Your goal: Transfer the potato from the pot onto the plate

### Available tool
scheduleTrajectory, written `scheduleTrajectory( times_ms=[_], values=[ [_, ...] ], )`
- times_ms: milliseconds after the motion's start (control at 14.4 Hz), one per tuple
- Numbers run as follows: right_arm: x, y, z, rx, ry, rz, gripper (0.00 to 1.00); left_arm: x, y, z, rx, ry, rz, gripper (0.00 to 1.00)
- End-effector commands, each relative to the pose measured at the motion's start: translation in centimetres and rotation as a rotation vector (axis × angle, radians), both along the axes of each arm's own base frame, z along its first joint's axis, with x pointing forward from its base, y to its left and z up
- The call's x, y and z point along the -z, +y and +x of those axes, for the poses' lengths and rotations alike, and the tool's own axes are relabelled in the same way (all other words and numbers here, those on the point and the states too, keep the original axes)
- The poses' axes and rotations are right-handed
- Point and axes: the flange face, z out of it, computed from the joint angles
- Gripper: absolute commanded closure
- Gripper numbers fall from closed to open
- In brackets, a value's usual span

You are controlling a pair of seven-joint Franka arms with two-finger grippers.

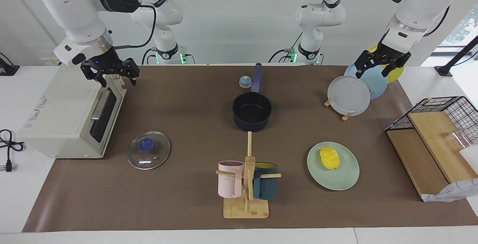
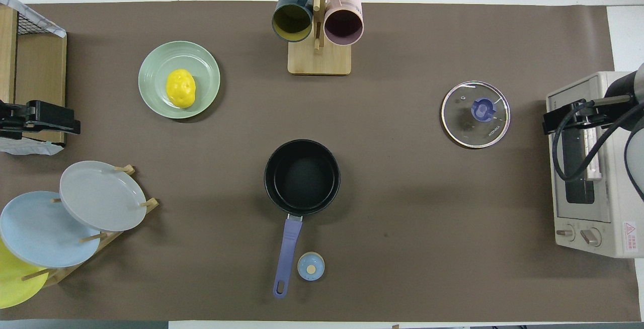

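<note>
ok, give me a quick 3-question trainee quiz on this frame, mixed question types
1. True or false: the potato lies in the pot.
2. Multiple choice: the left tool hangs over A) the plate rack B) the glass lid C) the mug stand.
3. Fill in: the right tool is up over the ____.

Key: 1. False; it lies on the plate, and the pot is empty. 2. A. 3. Toaster oven.
</note>
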Motion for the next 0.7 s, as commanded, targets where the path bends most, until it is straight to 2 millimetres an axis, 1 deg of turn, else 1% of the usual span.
scheduleTrajectory(
  times_ms=[0, 627],
  values=[
    [0.10, -0.13, -0.30, 0.017, 0.012, 0.014, 0.00, -0.16, 0.12, 0.17, -0.016, 0.007, -0.015, 0.00],
    [0.08, -0.13, -0.29, 0.017, 0.010, 0.014, 0.00, -0.33, -0.04, -0.01, -0.008, 0.010, -0.015, 0.00]
  ],
)
